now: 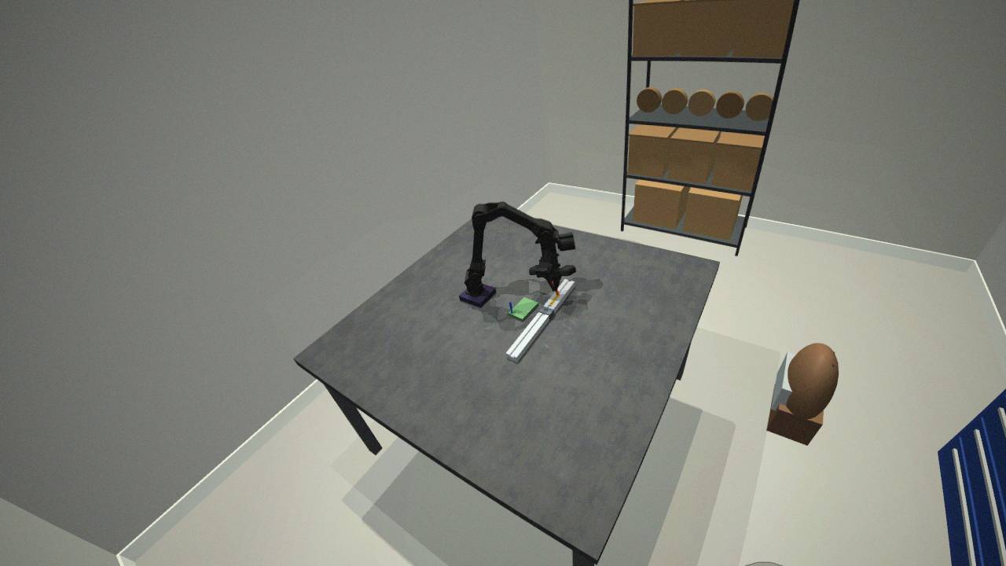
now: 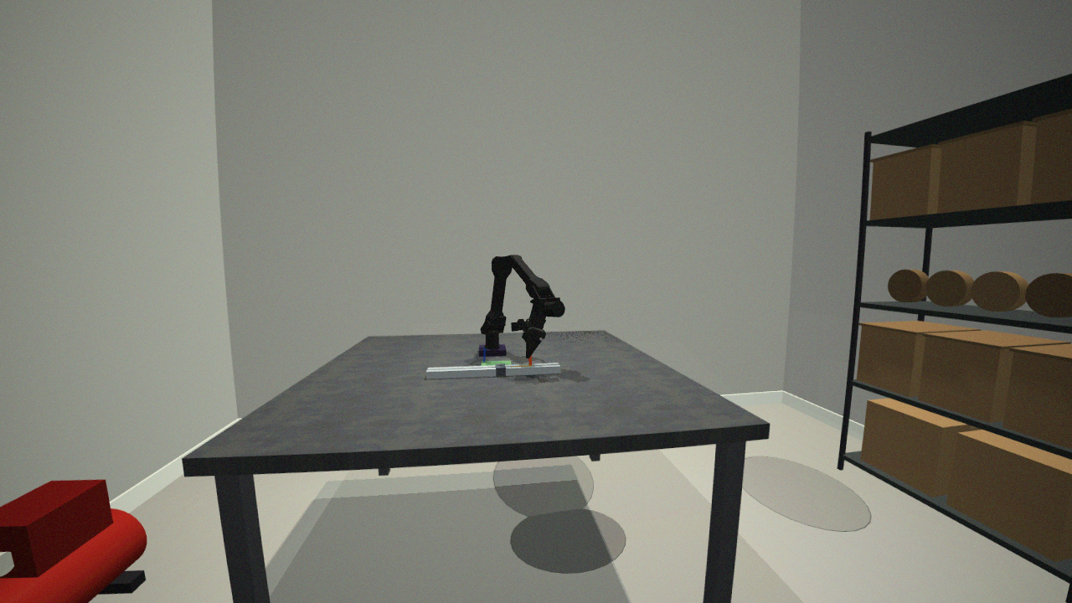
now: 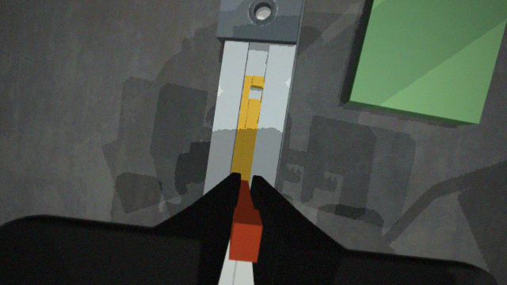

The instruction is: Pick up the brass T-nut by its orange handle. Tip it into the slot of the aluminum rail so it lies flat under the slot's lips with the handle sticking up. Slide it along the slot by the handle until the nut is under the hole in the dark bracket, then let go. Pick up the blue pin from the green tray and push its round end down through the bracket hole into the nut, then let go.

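Seen from the top, the arm's base stood well to the left of the gripper, on the dark table. Next came the blue pin, upright at the near-left part of the green tray, lower left of the fingertips. The tray itself lay near the gripper, apart from the rail; the wrist view put it ahead and to the right of the fingers.

The aluminum rail ran beneath the gripper. Across it sat the dark bracket, its open hole ahead of the fingertips in the wrist view. The brass T-nut lay lengthwise in the slot, reaching from the fingertips toward the bracket but short of it. Whether it was fully under the lips, I couldn't tell. The gripper was clenched on the orange handle, which stuck up from the slot.

Well off to the gripper's right stood a shelf unit.
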